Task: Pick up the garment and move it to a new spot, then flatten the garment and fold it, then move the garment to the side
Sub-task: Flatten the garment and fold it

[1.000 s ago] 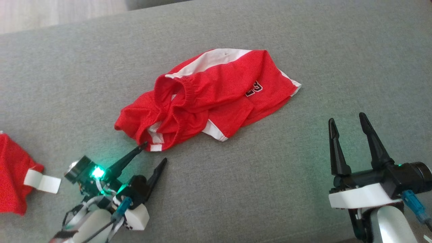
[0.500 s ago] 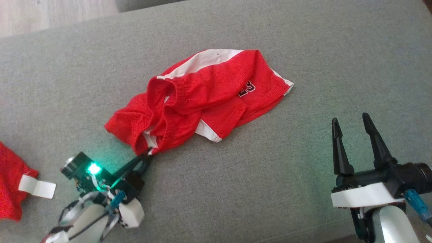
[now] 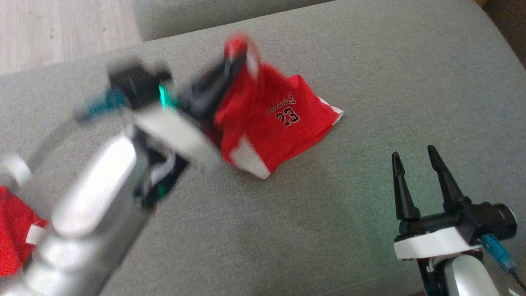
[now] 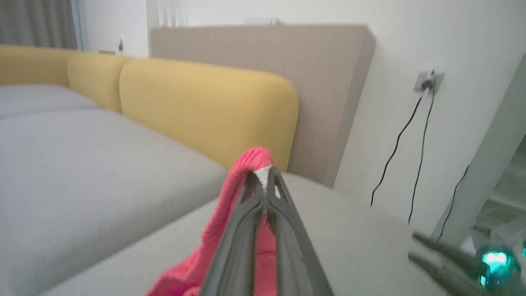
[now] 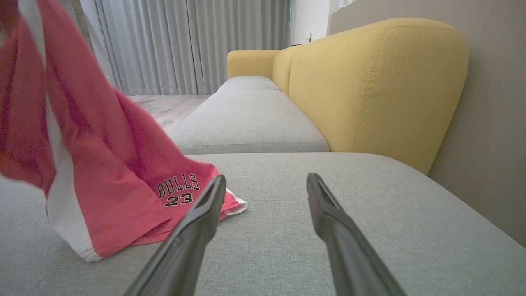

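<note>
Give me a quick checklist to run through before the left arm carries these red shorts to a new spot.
1. Left pincer shut on the red mesh basketball shorts with white trim: ok.
2. Shorts lifted wholly off the grey fabric sofa cushion: not ok, the lower hem rests on it.
3. Right pincer open, apart from the shorts: ok.
4. How much cloth is pinched: cannot tell.
5. Other red garment at lower left lies apart: ok.

place: home living room | evidence: yellow-backed grey sofa [image 5: 370, 82], curtains [image 5: 185, 41], wood floor [image 3: 61, 33]
</note>
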Robot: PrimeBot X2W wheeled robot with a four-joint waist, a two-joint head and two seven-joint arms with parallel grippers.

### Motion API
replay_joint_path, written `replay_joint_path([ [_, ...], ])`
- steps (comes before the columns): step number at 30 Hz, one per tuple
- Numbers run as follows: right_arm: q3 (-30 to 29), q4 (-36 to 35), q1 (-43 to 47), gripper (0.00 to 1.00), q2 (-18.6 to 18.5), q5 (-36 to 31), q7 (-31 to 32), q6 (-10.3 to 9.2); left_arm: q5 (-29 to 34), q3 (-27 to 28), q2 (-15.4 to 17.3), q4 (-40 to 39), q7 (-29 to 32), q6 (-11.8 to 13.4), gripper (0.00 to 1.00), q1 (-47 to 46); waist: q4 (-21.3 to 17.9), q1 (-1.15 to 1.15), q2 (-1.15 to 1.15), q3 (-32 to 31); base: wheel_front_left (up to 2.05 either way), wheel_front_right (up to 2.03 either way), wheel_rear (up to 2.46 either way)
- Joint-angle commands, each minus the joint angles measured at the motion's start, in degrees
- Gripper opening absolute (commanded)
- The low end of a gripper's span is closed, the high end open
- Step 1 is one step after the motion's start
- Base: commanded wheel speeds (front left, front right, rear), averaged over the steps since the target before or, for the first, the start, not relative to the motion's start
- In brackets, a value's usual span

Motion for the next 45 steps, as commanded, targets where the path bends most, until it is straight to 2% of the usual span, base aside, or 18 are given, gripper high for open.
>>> replay_joint_path([
  [1,1.55,-1.49,-0.07,1.00,-0.32,0.40,-0.14,0.37,-1.12,3.50,0.15,-2.46,0.89,0.22,0.00,-4.95,-0.24,0.00,0.00,-0.32,0.00,0.00,0.00],
  [5,2.56,-1.17,0.15,1.00,-0.32,1.02,-0.14,0.37,-4.15,5.97,-3.39,-0.97,4.90,1.78,0.00,-14.90,-0.45,0.00,0.00,-0.85,0.00,0.00,0.00],
  [7,3.49,-1.20,0.03,1.00,-0.32,1.53,-0.14,0.37,-4.48,6.34,-3.94,1.49,6.91,2.74,0.00,-17.94,-0.40,0.00,0.00,-0.87,0.00,0.00,0.00],
  [10,4.93,-1.08,-0.40,1.00,-0.32,2.32,-0.14,0.37,-3.88,5.72,-2.90,6.52,9.76,3.86,0.00,-18.78,-0.23,0.00,0.00,-0.64,0.00,0.00,0.00],
  [14,5.74,-1.19,-1.03,1.00,-0.32,3.04,-0.14,0.37,-5.66,4.86,-0.36,10.87,11.22,2.89,0.00,-13.70,0.27,0.00,0.00,0.78,0.00,0.00,0.00],
  [17,6.42,-0.33,-1.23,1.00,-0.32,4.79,-0.14,0.37,-8.02,4.71,1.88,12.09,10.84,1.70,0.00,-8.69,1.05,0.00,0.00,1.99,0.00,0.00,0.00],
  [19,6.85,0.42,-1.52,1.00,-0.32,8.63,-0.14,0.37,-9.76,4.64,3.09,12.04,10.50,1.10,0.00,-6.06,1.74,0.00,0.00,2.80,0.00,0.00,0.00],
  [25,12.14,5.53,-5.93,1.00,-0.44,14.81,-0.14,0.37,-11.99,2.97,6.29,9.42,8.95,0.24,0.00,-3.63,4.64,0.00,0.00,5.11,0.00,0.00,0.00],
  [30,17.72,11.33,-11.36,1.00,-3.85,25.70,-0.14,0.37,-12.73,1.20,6.61,8.89,7.54,0.13,0.00,-4.67,6.93,0.00,0.00,5.89,0.00,0.00,0.00],
  [34,19.38,15.37,-15.05,1.00,-7.35,28.52,-0.14,0.37,-13.12,-0.63,6.04,9.22,6.45,0.11,0.00,-6.10,8.37,0.00,0.00,6.10,0.00,0.00,0.00],
  [37,20.55,17.03,-16.37,1.00,-8.46,31.40,-0.14,0.37,-13.71,-1.90,5.87,9.50,5.66,0.10,0.00,-6.88,8.84,0.00,0.00,6.13,0.00,0.00,0.00],
  [45,21.70,21.10,-18.31,1.00,-10.46,34.19,-0.14,0.37,-15.14,-4.01,6.54,10.56,4.02,0.10,0.00,-8.07,9.43,0.00,0.00,6.16,0.00,0.00,0.00],
])
